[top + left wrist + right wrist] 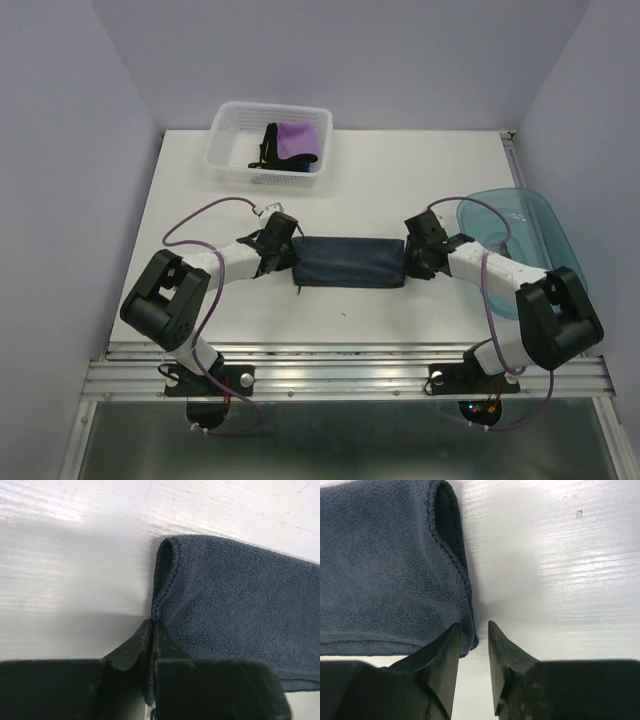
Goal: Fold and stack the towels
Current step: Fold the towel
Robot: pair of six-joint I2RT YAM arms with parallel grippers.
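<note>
Fingers of the left gripper are pinching the hem of the dark navy-grey towel; the right gripper is holding its fingers slightly apart at the other end. The top view is showing this fuzzy towel lying folded on the white table, plus a mesh basket holding a purple towel and a see-through blue tub.

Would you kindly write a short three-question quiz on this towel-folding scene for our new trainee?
1. True or false: the left gripper is shut on the navy-grey towel.
2. Which arm is the blue tub beside: A left, B right?
3. Fill in: the right gripper has its jaws ____.
Key: 1 true; 2 B; 3 open.
</note>
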